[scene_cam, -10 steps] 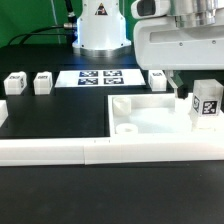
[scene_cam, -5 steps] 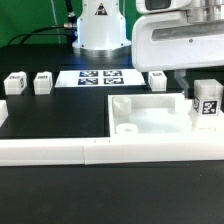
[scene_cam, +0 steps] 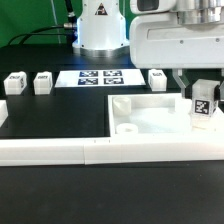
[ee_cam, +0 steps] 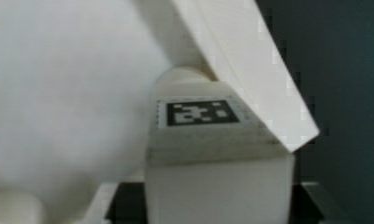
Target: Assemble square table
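1 sq tabletop (scene_cam: 160,120); 4 legs (scene_cam: 42,82); 1 marker board (scene_cam: 100,77).

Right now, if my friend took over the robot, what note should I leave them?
End effector: closed around a short white tagged leg post, which is tilted, at the exterior view's right end of the large white square plastic tabletop slab.
Slab: flat against the long white border wall, the held leg being screwed into its corner hole.
Three loose white leg posts lie behind.
Done: one leg grasped.
Left: finish screwing in this leg, then fit the other three.
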Robot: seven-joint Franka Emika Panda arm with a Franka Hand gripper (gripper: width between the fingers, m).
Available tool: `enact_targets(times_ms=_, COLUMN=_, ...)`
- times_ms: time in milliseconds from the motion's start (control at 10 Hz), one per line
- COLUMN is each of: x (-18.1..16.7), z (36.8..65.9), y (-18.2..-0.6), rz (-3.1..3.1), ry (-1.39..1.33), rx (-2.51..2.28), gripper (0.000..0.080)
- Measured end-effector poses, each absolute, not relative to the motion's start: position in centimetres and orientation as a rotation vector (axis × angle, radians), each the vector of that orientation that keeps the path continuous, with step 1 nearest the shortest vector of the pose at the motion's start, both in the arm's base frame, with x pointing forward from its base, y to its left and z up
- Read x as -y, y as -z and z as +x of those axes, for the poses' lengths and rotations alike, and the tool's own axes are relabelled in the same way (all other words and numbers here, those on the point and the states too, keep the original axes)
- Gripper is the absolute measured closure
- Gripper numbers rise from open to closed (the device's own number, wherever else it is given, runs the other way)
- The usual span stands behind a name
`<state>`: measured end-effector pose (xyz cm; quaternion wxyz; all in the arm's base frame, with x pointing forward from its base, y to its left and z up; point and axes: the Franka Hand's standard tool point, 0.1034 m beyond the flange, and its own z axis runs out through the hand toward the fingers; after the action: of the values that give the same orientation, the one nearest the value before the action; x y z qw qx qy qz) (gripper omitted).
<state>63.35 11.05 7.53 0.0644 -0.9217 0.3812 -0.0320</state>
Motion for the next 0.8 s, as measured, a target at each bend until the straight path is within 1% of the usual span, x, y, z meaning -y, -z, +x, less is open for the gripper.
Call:
enact_targets(times_ms=300, x=-11.11, z=62.98, y=-7.43, rz=-2.377, ry=0.023, rx=-1.803, gripper=0.0499)
enact_targets(times_ms=500, x=-11.19, z=62.86, y=-7.32, rz=-2.036, ry=-0.042, rx=-2.106, gripper=0.0499)
enact_targets(times_ms=700, x=-11.74, z=62.82, y=-7.38, rz=-1.895, ry=-0.068, rx=-2.219, gripper=0.0499)
enact_targets(times_ms=800, x=-11.73, z=62.8, y=-7.35, rz=-1.901, ry=-0.068, rx=-2.214, gripper=0.0427)
